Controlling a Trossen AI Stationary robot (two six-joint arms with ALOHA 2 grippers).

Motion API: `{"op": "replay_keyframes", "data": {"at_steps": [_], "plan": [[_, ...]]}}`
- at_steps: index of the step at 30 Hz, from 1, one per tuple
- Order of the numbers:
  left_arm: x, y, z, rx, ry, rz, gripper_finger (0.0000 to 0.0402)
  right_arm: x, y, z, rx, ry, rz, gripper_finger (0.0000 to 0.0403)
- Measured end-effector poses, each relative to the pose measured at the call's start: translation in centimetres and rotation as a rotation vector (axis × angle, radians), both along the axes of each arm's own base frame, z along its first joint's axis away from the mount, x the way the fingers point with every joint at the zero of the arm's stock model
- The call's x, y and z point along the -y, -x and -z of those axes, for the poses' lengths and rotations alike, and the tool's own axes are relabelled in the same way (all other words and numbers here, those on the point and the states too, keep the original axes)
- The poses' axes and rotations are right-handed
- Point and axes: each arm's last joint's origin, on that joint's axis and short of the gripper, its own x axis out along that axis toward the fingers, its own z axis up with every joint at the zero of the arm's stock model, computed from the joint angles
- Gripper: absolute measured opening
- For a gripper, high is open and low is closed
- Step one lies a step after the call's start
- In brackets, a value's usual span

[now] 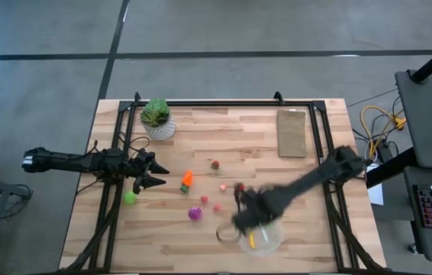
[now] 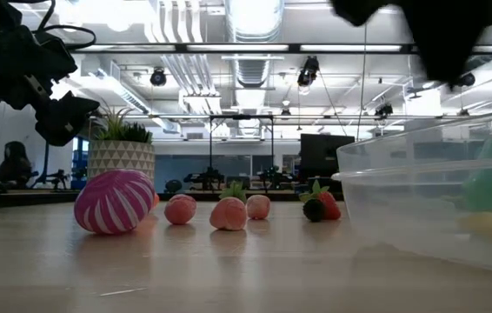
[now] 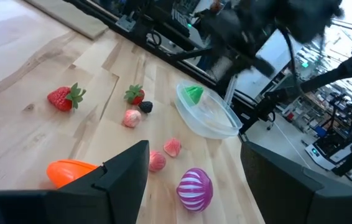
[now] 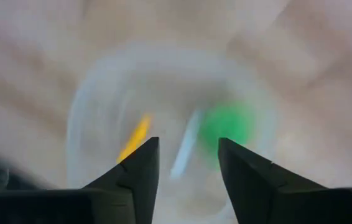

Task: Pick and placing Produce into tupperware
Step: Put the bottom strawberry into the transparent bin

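The clear round tupperware (image 1: pixel 262 238) stands near the table's near edge, holding a yellow stick (image 4: pixel 135 137) and a green piece (image 4: pixel 226 124). My right gripper (image 4: pixel 188 146) hovers open just above it, blurred, with nothing between its fingers. My left gripper (image 3: pixel 194 155) hangs open over the table's left part (image 1: pixel 155 174), empty. Lying on the wood are an orange carrot (image 1: pixel 186 180), a green ball (image 1: pixel 130 198), a magenta striped piece (image 1: pixel 195 214), a strawberry (image 1: pixel 214 163) and several small red and pink bits (image 2: pixel 229 213).
A potted plant (image 1: pixel 156 120) stands near the far left corner and a flat tan board (image 1: pixel 292 133) lies at the far right. Black frame rails (image 1: pixel 319 137) run along the table's sides. Bare wood lies along the near left edge.
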Motion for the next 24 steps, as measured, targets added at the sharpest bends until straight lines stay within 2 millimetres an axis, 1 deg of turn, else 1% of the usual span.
{"op": "replay_keyframes", "data": {"at_steps": [2, 6, 9, 12, 14, 17, 19, 21, 24], "plan": [[0.0, 0.0, 0.0, 0.0, 0.0, 0.0, 0.024, 2.9, -0.5, -0.1, -0.024, 0.022, -0.009, 0.0168], [0.0, 0.0, -0.1, 0.005, 0.0, 0.0, 0.024, 8.4, -1.8, 1.0, -0.016, -0.022, -0.038, 0.0189], [0.0, 0.0, -0.1, 0.005, 0.001, 0.0, 0.024, 11.2, -2.8, 1.5, 0.038, -0.087, -0.043, 0.021], [0.0, 0.0, 0.0, 0.003, 0.001, 0.0, 0.024, 12.2, -3.0, 1.8, 0.049, -0.087, -0.048, 0.023], [0.0, 0.0, 0.0, 0.003, 0.001, 0.0, 0.024, 12.3, -2.9, 1.9, 0.05, -0.096, -0.043, 0.0242], [0.0, 0.0, 0.0, 0.002, 0.0, 0.0, 0.024, 12.3, -3.2, 2.8, 0.03, -0.115, -0.042, 0.0251], [0.0, 0.0, 0.0, 0.001, 0.0, 0.0, 0.024, 12.2, -3.6, 3.7, 0.014, -0.128, -0.036, 0.0252], [0.0, 0.0, 0.0, -0.002, 0.0, 0.0, 0.024, 12.2, -4.4, 4.5, 0.044, -0.123, -0.031, 0.0249], [0.0, 0.0, 0.0, -0.002, 0.0, 0.0, 0.024, 12.4, -5.2, 5.5, 0.063, -0.124, 0.023, 0.0235]]}}
